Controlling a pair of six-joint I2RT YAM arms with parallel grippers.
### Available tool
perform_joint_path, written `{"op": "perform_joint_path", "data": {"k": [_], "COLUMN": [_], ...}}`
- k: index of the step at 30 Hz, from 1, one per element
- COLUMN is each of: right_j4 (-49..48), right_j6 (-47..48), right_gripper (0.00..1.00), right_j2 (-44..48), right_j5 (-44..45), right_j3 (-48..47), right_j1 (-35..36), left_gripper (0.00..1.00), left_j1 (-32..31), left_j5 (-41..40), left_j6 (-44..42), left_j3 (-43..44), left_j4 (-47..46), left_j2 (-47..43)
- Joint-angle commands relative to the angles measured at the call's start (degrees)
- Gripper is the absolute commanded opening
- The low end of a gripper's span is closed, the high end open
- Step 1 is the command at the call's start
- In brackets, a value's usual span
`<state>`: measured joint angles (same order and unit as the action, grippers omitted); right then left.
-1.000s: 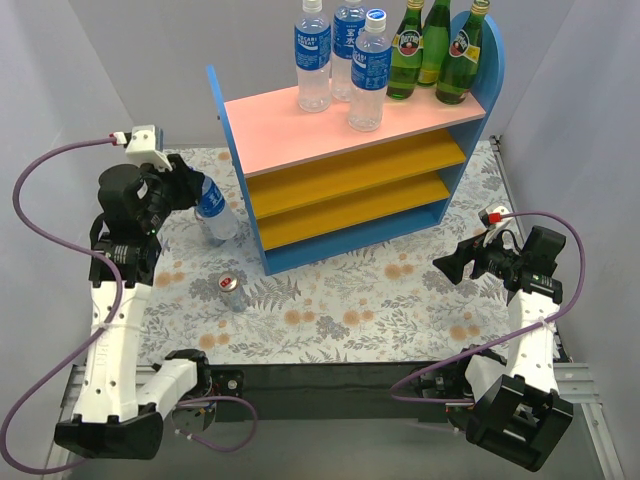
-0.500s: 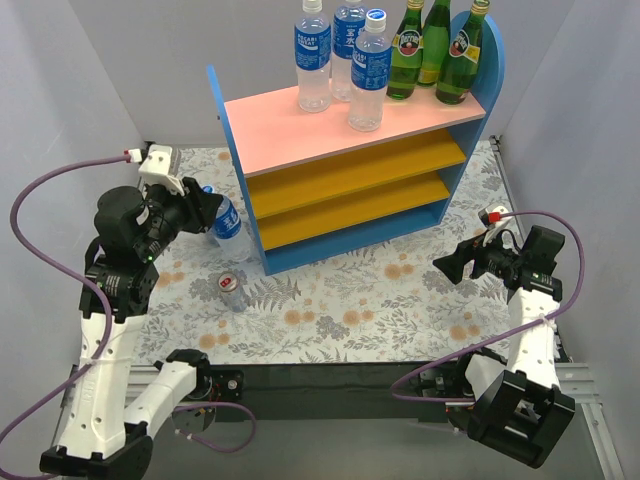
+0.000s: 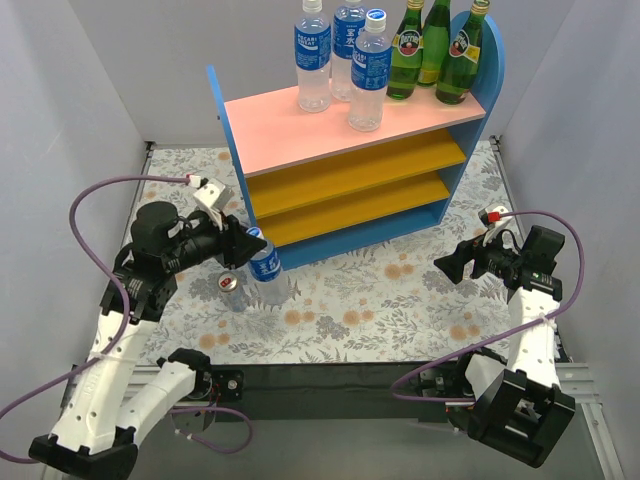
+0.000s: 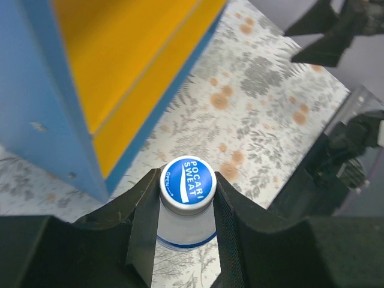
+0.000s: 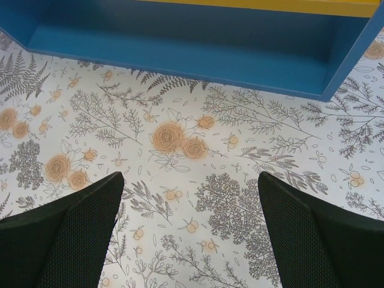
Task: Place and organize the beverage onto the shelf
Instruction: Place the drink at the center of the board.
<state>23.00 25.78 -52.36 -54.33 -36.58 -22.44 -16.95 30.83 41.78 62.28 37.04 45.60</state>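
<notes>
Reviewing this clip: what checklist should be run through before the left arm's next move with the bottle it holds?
1. Grip: left gripper shut on the plastic bottle just below its cap: ok.
2. Bottle lifted off the table: cannot tell.
3. Clearance to the can standing close beside the bottle: not ok, tight.
4. Clearance to the shelf: its blue front corner is near but apart: ok.
5. Bare room on the pink top board: ok.
6. Right gripper open, empty, off to the other side: ok.
</notes>
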Motion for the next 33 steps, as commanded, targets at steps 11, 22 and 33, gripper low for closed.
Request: {"op": "perform_joint_path", "data": {"k": [11,22,33], "right_j4": [0.0,-0.1,0.0], "right_j6": [1.4,1.7,1.8], "right_gripper": [0.98,0.98,0.98], "right_j2": [-1.2,-0.9,-0.7], "right_j5": [-0.2,-0.3,-1.0], "right_j3": [-0.3,-0.2,-0.2], "right_j1": [-0.2,-0.3,-0.3], "left_gripper": [0.00,0.00,0.00], "left_j1": [-23.0,-43.6,-45.4], "left_j5": [-4.2,-23.6,-26.0], "left_j6": [-1.1,-7.6,-6.7], "left_j3": [-5.9,-6.8,-5.2], "left_j4": [-22.4,-42.2,-50.7], "left_j2": [4.5,22.1,33.8]}}
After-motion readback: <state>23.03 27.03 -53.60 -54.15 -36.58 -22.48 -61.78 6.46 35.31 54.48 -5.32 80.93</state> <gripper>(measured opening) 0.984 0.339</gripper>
